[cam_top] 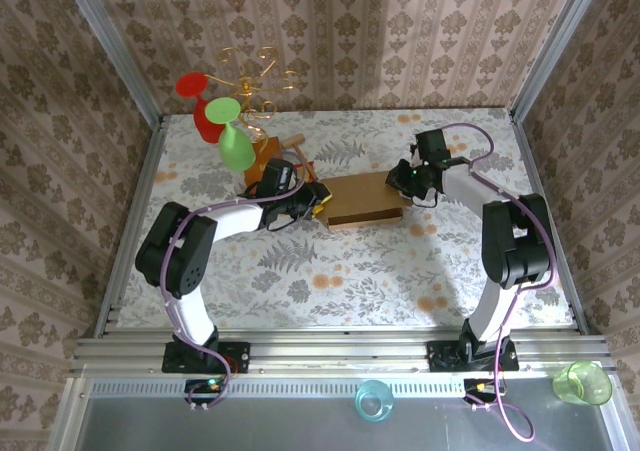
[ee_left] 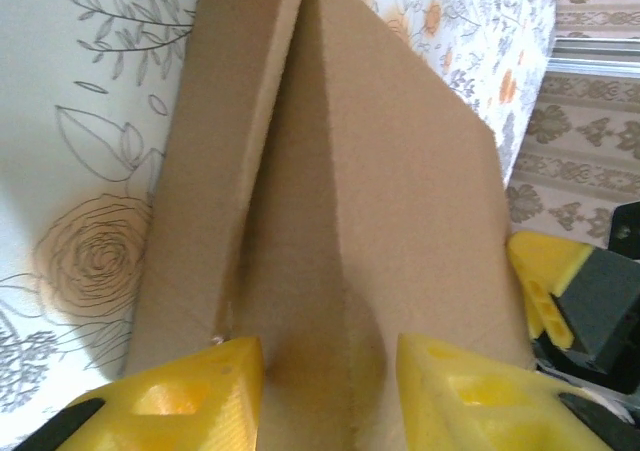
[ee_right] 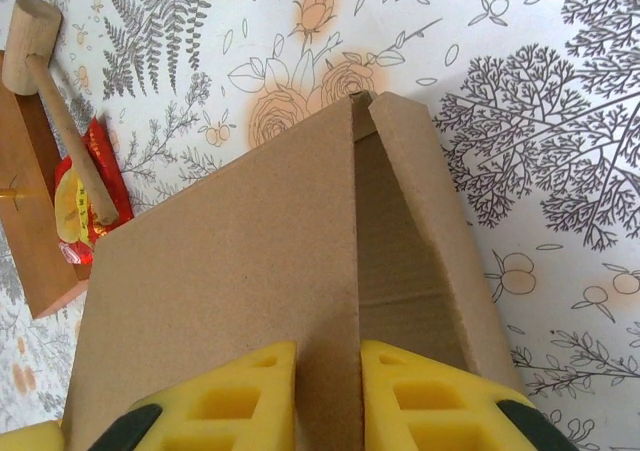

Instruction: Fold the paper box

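paper box (cam_top: 365, 201) on table (cam_top: 350, 271), wooden block (ee_right: 30, 241) behind-left

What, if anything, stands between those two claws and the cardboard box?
Nothing visible does. The right claw pinches a panel edge of the paper box, and the left claw straddles its other end.

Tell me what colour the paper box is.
Plain brown; the paper box shows best in the right wrist view.
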{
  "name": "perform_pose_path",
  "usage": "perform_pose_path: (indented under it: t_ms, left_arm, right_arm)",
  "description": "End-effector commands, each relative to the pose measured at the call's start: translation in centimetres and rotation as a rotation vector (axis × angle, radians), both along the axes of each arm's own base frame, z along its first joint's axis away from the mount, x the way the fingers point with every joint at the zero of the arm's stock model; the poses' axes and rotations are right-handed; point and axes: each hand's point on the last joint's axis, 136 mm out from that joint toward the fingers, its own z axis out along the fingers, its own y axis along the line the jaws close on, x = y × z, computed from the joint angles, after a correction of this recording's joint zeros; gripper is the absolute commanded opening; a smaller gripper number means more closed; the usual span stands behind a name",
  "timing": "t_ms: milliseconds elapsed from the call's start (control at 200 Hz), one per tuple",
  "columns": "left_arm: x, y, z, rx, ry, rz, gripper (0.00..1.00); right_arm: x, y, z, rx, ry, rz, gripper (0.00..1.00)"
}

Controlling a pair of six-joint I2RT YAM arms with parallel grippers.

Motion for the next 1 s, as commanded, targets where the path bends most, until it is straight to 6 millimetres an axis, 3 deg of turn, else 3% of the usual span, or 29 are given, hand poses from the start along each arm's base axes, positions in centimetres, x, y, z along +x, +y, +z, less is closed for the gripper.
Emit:
perform_pose_path:
  t_ms: [0, 295, 650, 995]
  left_arm:
    - [0.1, 0.4, 1.2, 0.067, -0.062, -0.037, 0.4]
    - [0.1, 0.0, -1.7, 0.098, -0.029, -0.067, 0.36]
    - [-0.1, 0.1, -3.6, 0.149, -0.015, -0.072, 0.29]
    - [-0.5, 0.2, -4.4, 0.177, -0.016, -0.079, 0.27]
  right_arm:
    - [-0.8, -1.1, 0.0, -0.082, -0.001, 0.002, 0.2]
    - [-1.4, -1.3, -1.2, -0.121, 0.015, 0.018, 0.2]
    - [-2.3, -2.1, -1.6, -0.216, 0.016, 0.035, 0.2]
    - [-3.6, -4.0, -0.4, -0.355, -0.016, 0.026, 0.31]
